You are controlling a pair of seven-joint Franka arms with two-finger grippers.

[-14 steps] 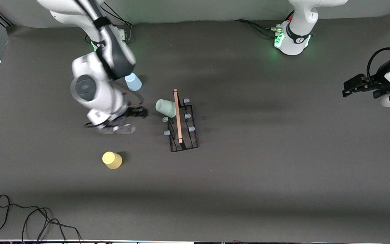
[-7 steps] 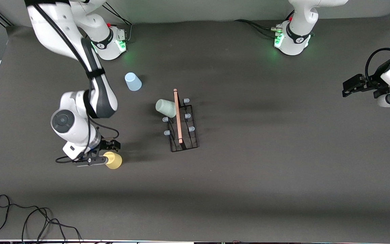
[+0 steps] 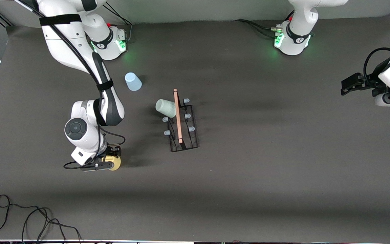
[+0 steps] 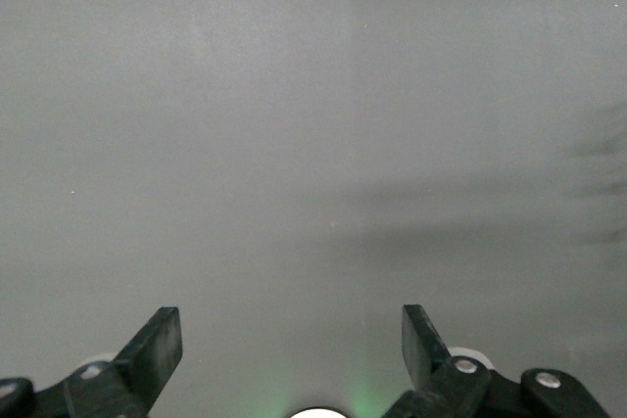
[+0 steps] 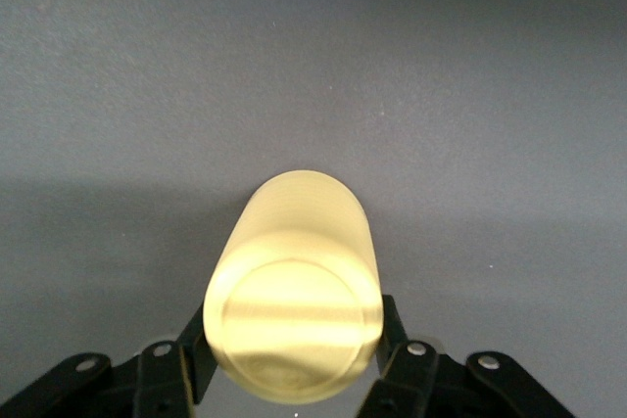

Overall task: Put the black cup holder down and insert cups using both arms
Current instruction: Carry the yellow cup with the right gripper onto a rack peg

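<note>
At the tabletop's (image 3: 249,189) middle stands the black cup holder (image 3: 182,126), a mint cup (image 3: 165,107) already hung on one peg. Nearer the camera, toward the right arm's end, the right claw (image 3: 108,162) is closed around the upside-down yellow cup (image 5: 294,301), ready for lifting. The blue cup (image 3: 132,81) waits untouched. The left claw (image 4: 292,345) waits, open and empty.
</note>
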